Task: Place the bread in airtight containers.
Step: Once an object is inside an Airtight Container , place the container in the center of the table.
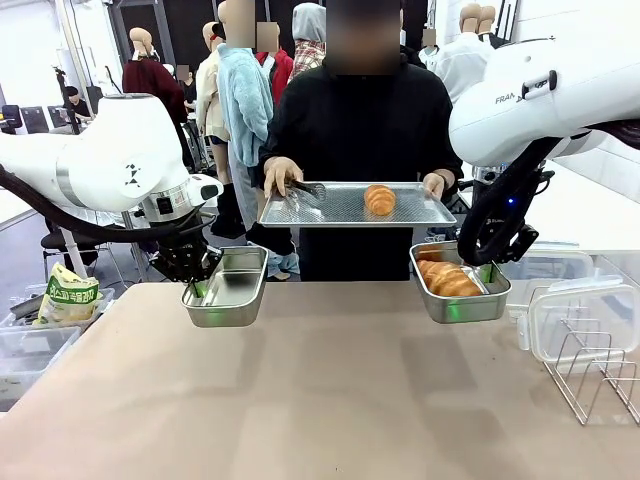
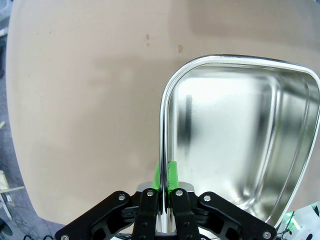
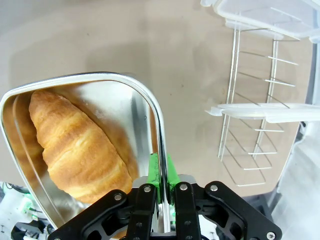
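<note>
My left gripper [image 1: 200, 288] [image 2: 164, 182] is shut on the rim of an empty steel container [image 1: 226, 287] [image 2: 235, 145], holding it above the table. The right gripper [image 1: 485, 272] [image 3: 161, 175] is shut on the rim of a second steel container [image 1: 462, 303] [image 3: 117, 107], also held up, with one golden croissant [image 1: 447, 278] [image 3: 75, 145] lying inside. A second croissant [image 1: 379, 198] rests on a flat steel tray [image 1: 420, 212] that a person across the table holds with both hands, together with tongs [image 1: 306, 189].
A wire rack [image 1: 596, 370] [image 3: 250, 125] stands at the table's right with clear lids [image 1: 583, 318] [image 3: 265, 112] on and behind it. A yellow-green snack bag [image 1: 66, 296] lies in a clear bin [image 1: 30, 350] at the left edge.
</note>
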### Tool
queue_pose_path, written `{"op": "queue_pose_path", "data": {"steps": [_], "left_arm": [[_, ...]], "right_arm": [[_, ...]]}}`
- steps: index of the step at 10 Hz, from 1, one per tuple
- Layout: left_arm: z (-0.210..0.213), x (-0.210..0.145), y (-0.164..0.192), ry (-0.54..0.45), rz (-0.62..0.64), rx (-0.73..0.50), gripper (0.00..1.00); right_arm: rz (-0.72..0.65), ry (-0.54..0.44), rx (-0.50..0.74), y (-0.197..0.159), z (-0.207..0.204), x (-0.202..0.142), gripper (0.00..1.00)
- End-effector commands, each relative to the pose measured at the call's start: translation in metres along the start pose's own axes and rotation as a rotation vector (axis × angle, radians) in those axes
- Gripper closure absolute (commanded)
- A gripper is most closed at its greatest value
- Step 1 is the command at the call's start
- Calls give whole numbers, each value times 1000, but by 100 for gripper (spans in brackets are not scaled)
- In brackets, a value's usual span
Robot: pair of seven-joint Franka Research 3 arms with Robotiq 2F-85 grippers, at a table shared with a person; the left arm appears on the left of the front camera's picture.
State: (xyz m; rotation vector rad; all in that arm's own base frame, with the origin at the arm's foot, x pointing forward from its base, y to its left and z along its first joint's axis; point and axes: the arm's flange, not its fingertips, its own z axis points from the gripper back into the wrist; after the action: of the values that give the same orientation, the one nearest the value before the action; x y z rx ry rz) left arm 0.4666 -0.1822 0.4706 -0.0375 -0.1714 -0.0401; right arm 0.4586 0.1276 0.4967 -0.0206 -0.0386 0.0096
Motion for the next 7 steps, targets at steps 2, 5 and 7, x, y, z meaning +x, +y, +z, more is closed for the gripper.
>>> {"op": "queue_pose_path", "data": {"steps": [2, 5, 7], "left_arm": [[3, 0, 0, -8, 1, -2, 100], [3, 0, 0, -8, 1, -2, 100], [3, 0, 0, -8, 1, -2, 100]], "right_arm": [[0, 3, -1, 0, 1, -1, 100], [0, 3, -1, 0, 1, -1, 100], [0, 3, -1, 0, 1, -1, 100]]}}
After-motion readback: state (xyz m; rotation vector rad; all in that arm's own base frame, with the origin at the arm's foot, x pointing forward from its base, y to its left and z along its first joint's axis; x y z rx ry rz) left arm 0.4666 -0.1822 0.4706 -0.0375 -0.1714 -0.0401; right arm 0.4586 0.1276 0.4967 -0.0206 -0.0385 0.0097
